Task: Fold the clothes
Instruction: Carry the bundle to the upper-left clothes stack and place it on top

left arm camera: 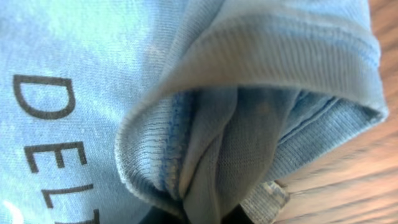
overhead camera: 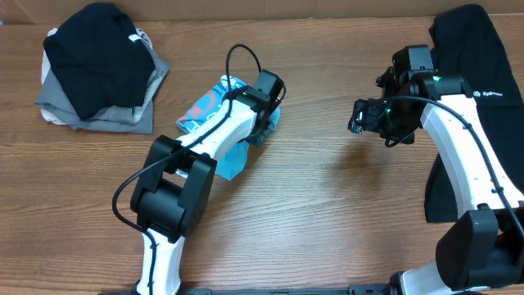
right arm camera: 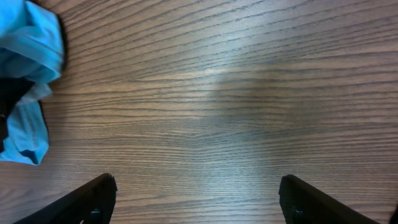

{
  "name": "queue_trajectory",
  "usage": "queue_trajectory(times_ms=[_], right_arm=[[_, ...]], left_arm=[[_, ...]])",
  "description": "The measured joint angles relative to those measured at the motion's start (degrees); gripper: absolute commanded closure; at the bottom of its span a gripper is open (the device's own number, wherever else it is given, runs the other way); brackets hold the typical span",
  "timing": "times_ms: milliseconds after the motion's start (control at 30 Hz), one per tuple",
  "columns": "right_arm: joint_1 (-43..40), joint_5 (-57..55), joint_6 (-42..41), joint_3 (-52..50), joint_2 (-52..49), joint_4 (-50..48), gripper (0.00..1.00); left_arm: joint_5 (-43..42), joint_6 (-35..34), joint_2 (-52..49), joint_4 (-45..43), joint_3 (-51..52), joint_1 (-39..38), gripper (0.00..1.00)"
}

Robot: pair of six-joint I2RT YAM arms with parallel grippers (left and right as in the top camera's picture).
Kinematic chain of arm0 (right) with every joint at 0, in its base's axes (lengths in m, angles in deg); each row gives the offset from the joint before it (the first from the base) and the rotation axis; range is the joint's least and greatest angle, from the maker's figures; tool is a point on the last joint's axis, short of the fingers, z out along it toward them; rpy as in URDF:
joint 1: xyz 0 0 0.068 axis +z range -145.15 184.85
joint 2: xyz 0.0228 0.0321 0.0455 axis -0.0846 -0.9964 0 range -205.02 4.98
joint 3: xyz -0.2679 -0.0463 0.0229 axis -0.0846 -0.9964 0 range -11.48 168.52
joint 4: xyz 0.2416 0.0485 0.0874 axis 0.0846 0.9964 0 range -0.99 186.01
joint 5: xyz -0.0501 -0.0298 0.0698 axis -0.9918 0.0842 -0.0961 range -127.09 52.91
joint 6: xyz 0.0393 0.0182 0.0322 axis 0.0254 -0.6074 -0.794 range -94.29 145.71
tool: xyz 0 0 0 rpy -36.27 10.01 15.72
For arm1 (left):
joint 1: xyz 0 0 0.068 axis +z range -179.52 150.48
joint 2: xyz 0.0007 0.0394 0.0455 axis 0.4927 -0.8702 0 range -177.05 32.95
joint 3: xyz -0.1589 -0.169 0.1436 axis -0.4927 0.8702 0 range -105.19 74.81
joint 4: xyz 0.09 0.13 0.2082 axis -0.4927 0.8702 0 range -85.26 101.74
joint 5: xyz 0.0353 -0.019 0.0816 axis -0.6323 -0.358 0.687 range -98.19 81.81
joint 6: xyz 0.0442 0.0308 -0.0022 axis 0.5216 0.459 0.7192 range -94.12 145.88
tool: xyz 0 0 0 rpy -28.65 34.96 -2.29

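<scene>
Pinching the light-blue T-shirt (overhead camera: 206,105), the left gripper (overhead camera: 264,124) is clamped on bunched fabric.
The right gripper (right arm camera: 196,196) hangs with fingers spread over the wooden table (right arm camera: 217,93), beside a black garment (overhead camera: 475,49).

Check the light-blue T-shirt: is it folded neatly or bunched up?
Bunched up: the light-blue T-shirt lies in a crumpled heap, its fabric gathered into the shut left hand.

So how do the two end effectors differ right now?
The left end effector is shut, pinching the light-blue T-shirt; the right end effector is open and holds nothing. The left sits in cloth; the right hangs above the wooden table. Both point down.
</scene>
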Motion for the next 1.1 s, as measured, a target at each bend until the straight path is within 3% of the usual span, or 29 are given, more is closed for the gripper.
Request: queue_trajectory(times_ms=[233, 433, 633, 800, 1100], right_arm=[[0.0, 0.0, 0.0, 0.0, 0.0, -0.2, 0.13], [0.0, 0.0, 0.0, 0.0, 0.0, -0.4, 0.13], [0.0, 0.0, 0.0, 0.0, 0.0, -0.4, 0.13], [0.0, 0.0, 0.0, 0.0, 0.0, -0.1, 0.13], [0.0, 0.0, 0.0, 0.0, 0.0, 1.9, 0.13]], left_arm=[[0.4, -4.7, -2.5, 17.0, -10.4, 5.3, 0.96], [2.0, -4.8, -3.5, 30.3, -31.5, 7.8, 0.96], [4.3, -2.5, -3.5, 36.4, -49.5, 7.3, 0.96], [10.2, 1.6, -3.5, 36.7, -58.6, 7.5, 0.96], [16.5, 11.0, -3.5, 23.9, -60.8, 16.8, 0.96]])
